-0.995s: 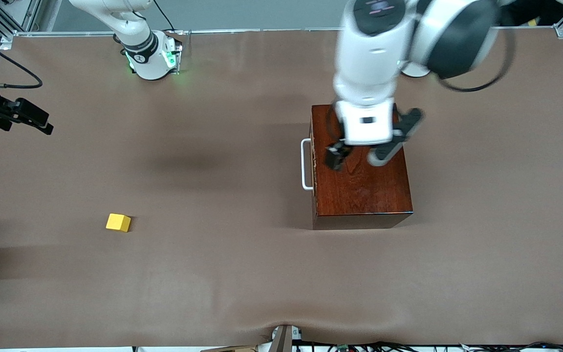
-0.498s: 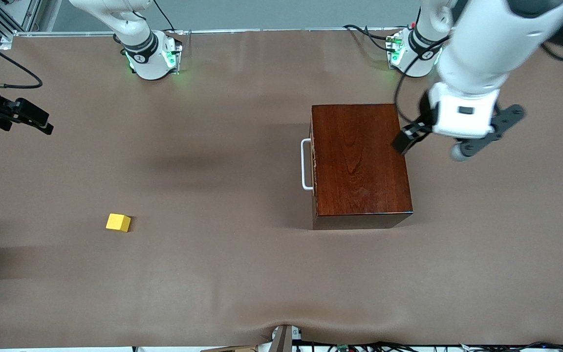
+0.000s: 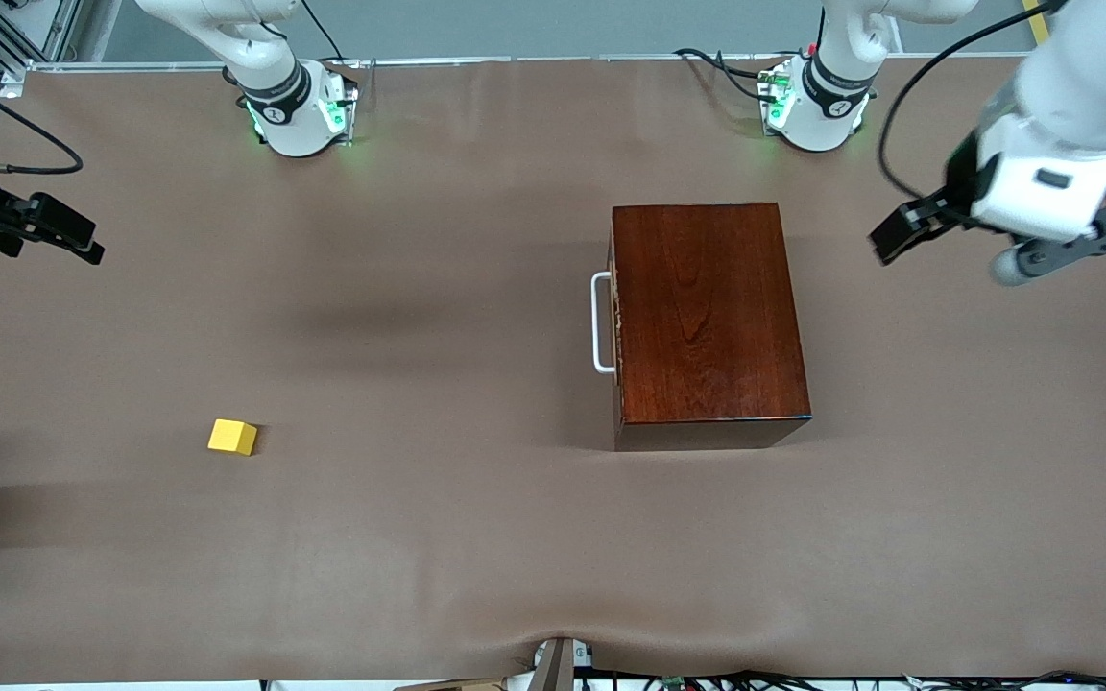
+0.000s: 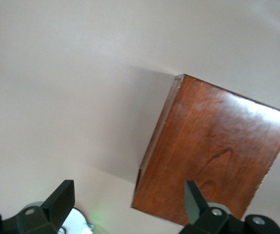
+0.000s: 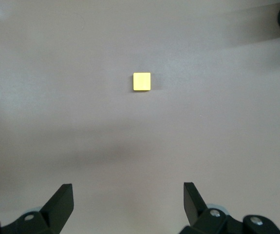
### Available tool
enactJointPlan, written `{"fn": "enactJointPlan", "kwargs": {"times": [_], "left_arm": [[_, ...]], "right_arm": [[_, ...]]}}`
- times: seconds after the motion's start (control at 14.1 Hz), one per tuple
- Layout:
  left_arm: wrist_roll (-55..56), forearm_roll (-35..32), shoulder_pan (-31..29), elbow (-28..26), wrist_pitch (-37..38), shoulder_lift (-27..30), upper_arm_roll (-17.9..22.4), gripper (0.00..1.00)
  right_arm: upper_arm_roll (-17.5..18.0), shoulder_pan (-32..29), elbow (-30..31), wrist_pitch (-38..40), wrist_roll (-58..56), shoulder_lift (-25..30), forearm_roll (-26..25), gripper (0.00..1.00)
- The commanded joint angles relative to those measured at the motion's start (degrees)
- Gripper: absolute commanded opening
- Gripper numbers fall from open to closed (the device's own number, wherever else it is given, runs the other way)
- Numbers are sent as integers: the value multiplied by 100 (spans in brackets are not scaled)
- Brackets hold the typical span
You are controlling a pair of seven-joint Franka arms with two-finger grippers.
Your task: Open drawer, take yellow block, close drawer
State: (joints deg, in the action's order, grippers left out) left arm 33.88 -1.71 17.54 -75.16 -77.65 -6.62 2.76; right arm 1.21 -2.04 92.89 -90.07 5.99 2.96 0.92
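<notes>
Drawer (image 3: 616, 321) pushed in flush within dark wooden box (image 3: 707, 321), white handle (image 3: 599, 322) showing; left hand (image 3: 947, 245) spread empty over table (image 3: 476, 537) at left arm's end; right hand (image 5: 128, 207) spread empty above yellow block (image 3: 232, 437) lying toward right arm's end.

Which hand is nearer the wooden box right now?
Left. The left hand hovers open over bare table beside the wooden box; the right hand, also open, waits at the table's right-arm end.
</notes>
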Motion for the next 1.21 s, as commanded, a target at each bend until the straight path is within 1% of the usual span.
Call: {"fn": "enactJointPlan", "kwargs": {"times": [0.0, 0.21, 0.5, 1.0, 1.14], "left_arm": [[-626, 83, -250, -692, -40, 617, -30, 100], [-1311, 74, -522, -983, -40, 908, -30, 100], [-2165, 66, -865, -975, 83, 961, -12, 100], [-2219, 4, -831, -975, 101, 943, -65, 100], [-2210, 4, -857, -966, 145, 961, -188, 100]], "right_arm": [[11, -15, 19, 34, 51, 29, 31, 100], [11, -50, -7, 34, 43, 29, 31, 100], [2, -7, -8, 34, 51, 29, 31, 100], [20, 2, -7, 42, 51, 29, 31, 100], [20, -7, -7, 42, 51, 29, 31, 100]]}}
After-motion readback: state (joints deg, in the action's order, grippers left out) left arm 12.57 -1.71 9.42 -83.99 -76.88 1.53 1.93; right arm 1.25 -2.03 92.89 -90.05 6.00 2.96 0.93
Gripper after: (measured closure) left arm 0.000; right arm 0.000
